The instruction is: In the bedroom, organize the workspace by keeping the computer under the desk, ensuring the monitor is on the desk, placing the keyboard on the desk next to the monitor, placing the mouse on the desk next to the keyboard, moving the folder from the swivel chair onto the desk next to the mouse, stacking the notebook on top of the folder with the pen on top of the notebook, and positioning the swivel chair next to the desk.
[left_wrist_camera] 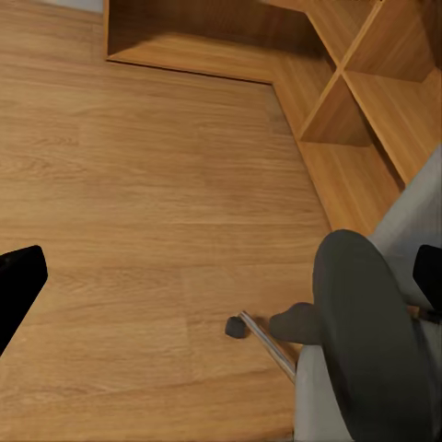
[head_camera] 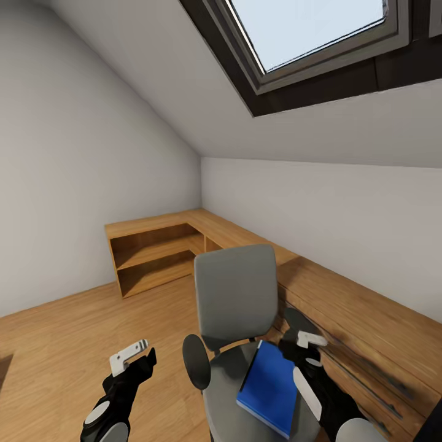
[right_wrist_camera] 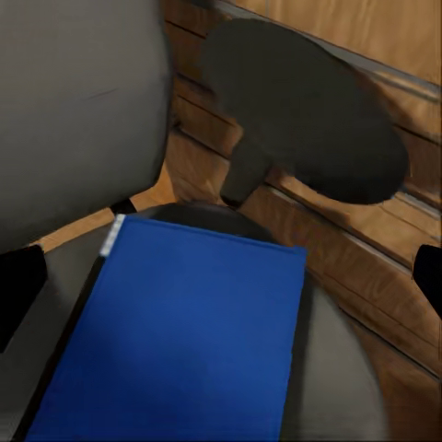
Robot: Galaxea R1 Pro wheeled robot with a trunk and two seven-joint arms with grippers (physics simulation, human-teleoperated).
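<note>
Blue folder (head_camera: 269,388) lying flat on the grey seat of the swivel chair (head_camera: 236,301), dark spine edge toward the chair's left armrest, one corner reaching out to the seat's front rim. Seen up close from the right wrist view, folder (right_wrist_camera: 175,336) covering most of the seat, nothing stacked on it. Right gripper (head_camera: 305,345) poised just above the folder's far right corner, beside the chair's right armrest (right_wrist_camera: 304,110); forearm angled in from the lower right, wrist tipped down toward the seat. Jaws spread wide, dark fingertips (right_wrist_camera: 18,290) at either edge of the wrist view, gripping nothing, not touching the folder. Left gripper (head_camera: 130,359) held out over the bare wood floor (head_camera: 55,344), left of the chair and clear of it, arm raised forward from the lower left. Jaws parted wide there too, empty. Left armrest (left_wrist_camera: 364,331) and a chrome leg with caster (left_wrist_camera: 238,326) showing in the left wrist view. Beyond the chair, low wooden shelving (head_camera: 153,252) wrapping the corner under the sloped ceiling and skylight (head_camera: 307,31).
</note>
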